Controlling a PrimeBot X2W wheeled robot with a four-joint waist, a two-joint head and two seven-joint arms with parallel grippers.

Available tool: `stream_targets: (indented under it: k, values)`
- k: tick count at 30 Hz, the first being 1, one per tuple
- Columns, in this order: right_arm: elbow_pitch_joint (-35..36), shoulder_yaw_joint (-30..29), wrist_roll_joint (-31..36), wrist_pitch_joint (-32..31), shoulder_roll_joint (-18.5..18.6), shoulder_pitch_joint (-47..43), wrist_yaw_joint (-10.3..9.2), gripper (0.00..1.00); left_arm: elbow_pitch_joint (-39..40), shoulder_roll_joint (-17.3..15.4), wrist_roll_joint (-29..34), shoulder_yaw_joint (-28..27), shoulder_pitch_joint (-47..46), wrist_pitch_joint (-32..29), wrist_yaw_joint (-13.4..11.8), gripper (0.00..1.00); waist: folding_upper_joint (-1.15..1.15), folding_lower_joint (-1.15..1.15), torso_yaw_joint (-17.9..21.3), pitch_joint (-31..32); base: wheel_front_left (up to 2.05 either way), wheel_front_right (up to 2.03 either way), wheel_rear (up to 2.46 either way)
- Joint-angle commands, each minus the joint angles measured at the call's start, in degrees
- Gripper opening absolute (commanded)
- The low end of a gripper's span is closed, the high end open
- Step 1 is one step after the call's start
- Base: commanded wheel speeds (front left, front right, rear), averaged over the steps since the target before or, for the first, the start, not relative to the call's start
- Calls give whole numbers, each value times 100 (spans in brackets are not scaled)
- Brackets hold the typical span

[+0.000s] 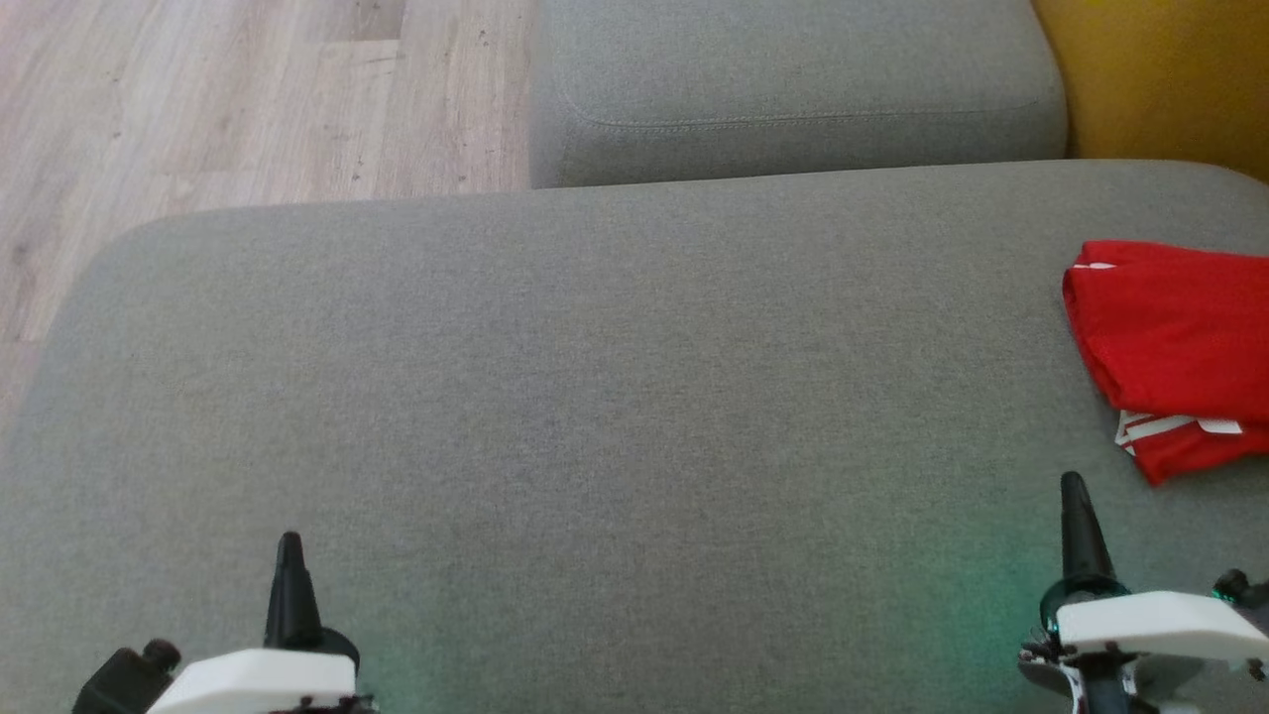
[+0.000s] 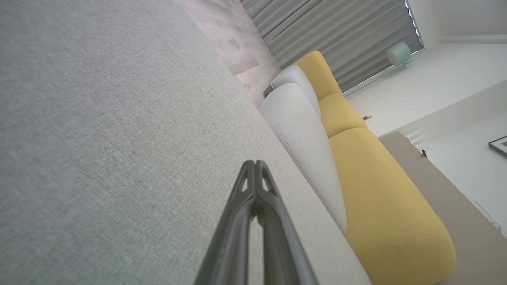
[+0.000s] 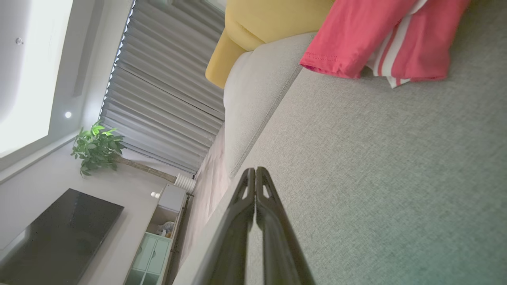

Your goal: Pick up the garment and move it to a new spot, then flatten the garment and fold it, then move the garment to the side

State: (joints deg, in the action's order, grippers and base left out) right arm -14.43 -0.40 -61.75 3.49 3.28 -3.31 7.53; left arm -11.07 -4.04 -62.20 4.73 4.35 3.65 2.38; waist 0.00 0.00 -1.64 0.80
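Note:
The garment is red with white stripes and lies folded at the right edge of the grey cushion. In the right wrist view the garment shows at the top. My right gripper is shut and empty, a short way in front of the garment's near corner. Its fingertips meet above the grey fabric. My left gripper is shut and empty at the lower left, far from the garment. The left gripper hangs over bare cushion.
A second grey cushion lies behind the first, with a yellow cushion at the back right. Wooden floor lies beyond the cushion's left and far edges. Curtains, a plant and a dark screen stand far off.

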Motion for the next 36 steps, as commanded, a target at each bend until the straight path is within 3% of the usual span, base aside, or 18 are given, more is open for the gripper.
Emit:
stream_targets:
  k: [1, 36]
  values:
    - [175, 36, -141, -44, 110, 325, -3, 0, 146, -82, -128, -190, -338, -18, 45, 0, 0, 0, 3, -2, 0, 0, 0]
    - [84, -289, -2461, -631, 114, 780, -4, 0, -179, -71, -2448, -702, -861, -614, 396, 0, 0, 0, 124, -75, 0, 0, 0]
